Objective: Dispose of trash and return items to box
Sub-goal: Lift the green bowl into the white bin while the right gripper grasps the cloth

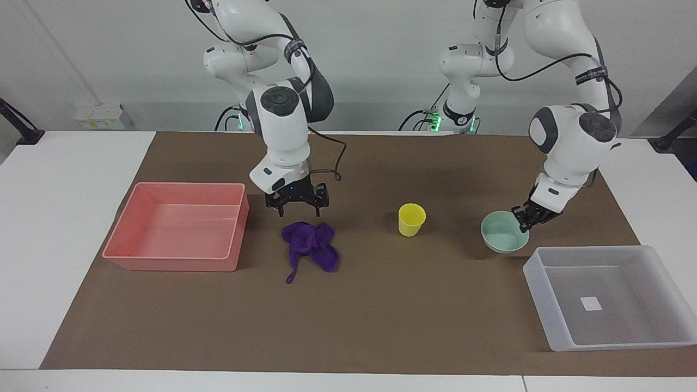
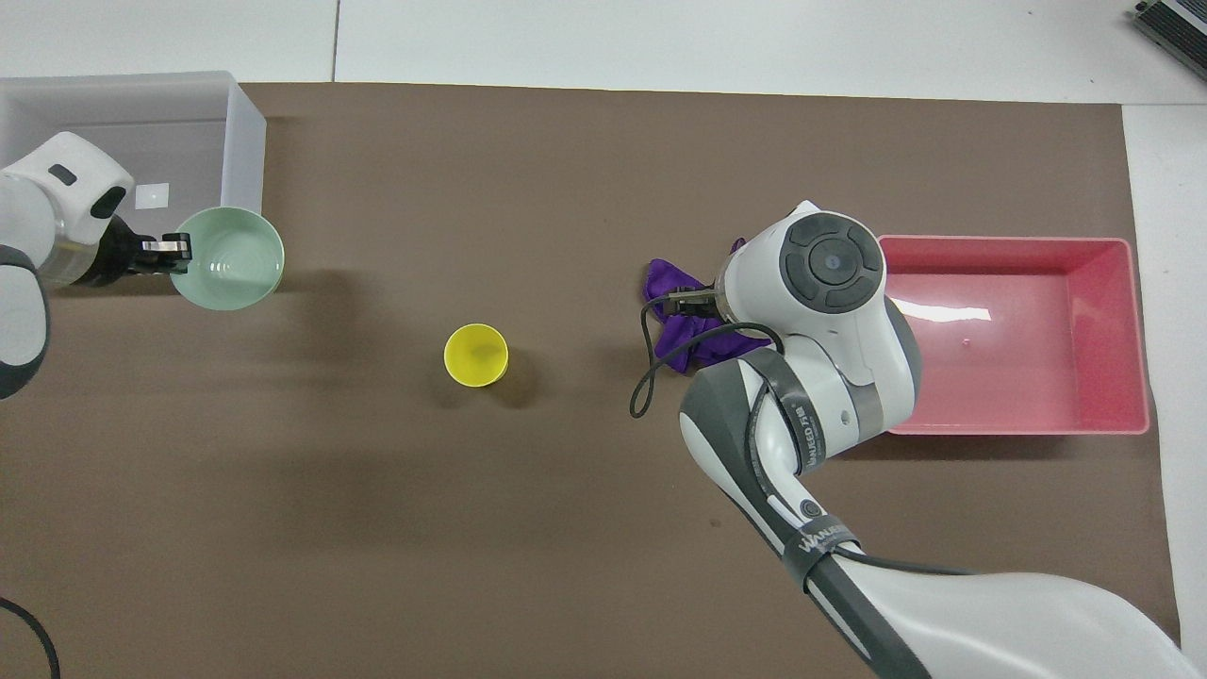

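Note:
My left gripper [image 1: 526, 219] is shut on the rim of the mint-green bowl [image 1: 503, 233] and holds it tilted a little above the mat, beside the corner of the translucent box [image 1: 585, 249]. In the overhead view the bowl [image 2: 229, 257] and the left gripper [image 2: 170, 252] overlap the box's wall [image 2: 247, 151]. My right gripper [image 1: 298, 212] is open, low over the purple cloth [image 1: 309, 247]. The cloth lies on the mat with its strip trailing away from the robots. In the overhead view the right wrist covers part of the cloth [image 2: 677, 332]. The yellow cup [image 1: 411, 219] stands upright mid-mat, also in the overhead view [image 2: 476, 355].
A pink rectangular tray [image 1: 169, 265] sits at the right arm's end of the table, beside the cloth; it also shows in the overhead view [image 2: 1018, 426]. A brown mat [image 1: 381, 326] covers the table.

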`<state>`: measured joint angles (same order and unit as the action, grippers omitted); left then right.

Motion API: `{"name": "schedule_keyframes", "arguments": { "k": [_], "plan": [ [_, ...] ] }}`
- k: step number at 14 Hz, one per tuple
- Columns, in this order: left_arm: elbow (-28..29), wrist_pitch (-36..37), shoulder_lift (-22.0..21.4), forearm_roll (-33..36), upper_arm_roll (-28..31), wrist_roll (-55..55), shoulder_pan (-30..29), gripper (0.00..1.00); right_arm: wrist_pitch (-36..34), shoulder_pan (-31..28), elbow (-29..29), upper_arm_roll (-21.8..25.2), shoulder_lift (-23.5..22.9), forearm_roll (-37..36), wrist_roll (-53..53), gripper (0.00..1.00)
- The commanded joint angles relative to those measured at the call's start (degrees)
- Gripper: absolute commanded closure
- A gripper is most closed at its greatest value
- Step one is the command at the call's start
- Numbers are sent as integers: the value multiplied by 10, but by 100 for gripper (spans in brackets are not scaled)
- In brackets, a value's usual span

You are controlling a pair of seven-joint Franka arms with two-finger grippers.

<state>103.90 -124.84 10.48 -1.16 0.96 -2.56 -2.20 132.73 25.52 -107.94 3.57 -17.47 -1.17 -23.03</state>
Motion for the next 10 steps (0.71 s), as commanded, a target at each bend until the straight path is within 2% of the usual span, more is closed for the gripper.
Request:
{"name": "schedule_keyframes", "arguments": {
  "k": [1,6,10],
  "plan": [
    [-105,31,71,-10,-3,10,-32,100,29,2,-22,0,-5,-2,-6,0],
    [-315,95,210,-9,-9,12,-78,100,73,14,-31,0,-32,-9,-5,0],
    [-395,86,297,-8,-31,12,-111,100,81,9,-46,1,-32,-30,0,0]
  ]
}}
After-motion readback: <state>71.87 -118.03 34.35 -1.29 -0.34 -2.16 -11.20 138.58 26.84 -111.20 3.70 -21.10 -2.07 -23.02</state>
